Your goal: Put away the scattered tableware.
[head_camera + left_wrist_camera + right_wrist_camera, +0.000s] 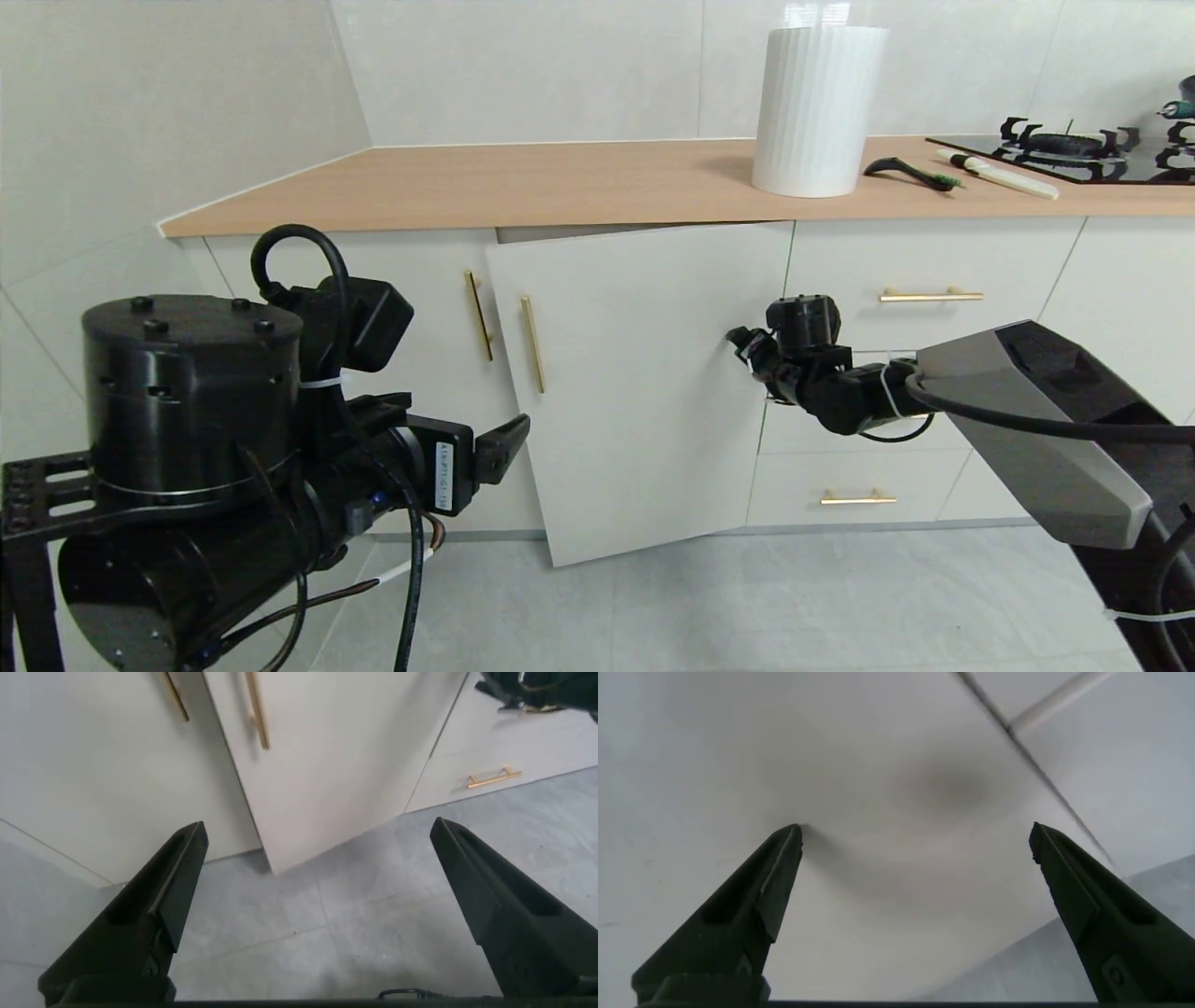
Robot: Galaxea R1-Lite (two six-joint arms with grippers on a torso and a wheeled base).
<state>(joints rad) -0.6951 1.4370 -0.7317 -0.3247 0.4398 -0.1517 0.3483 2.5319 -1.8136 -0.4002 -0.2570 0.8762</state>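
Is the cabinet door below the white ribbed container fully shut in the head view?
No: the cabinet door stands ajar, its handle side swung out past the neighbouring door, its bottom edge over the floor.

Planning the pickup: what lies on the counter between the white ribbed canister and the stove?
In the head view, two things lie there: a black curved tool nearer the canister, and a pale long utensil beside the stove.

Black curved utensil (910,173), green-tipped, and long cream-white utensil (997,175) lie flat, just beside each other, on the countertop (560,182), above and right of the right gripper (747,347), well apart from it.
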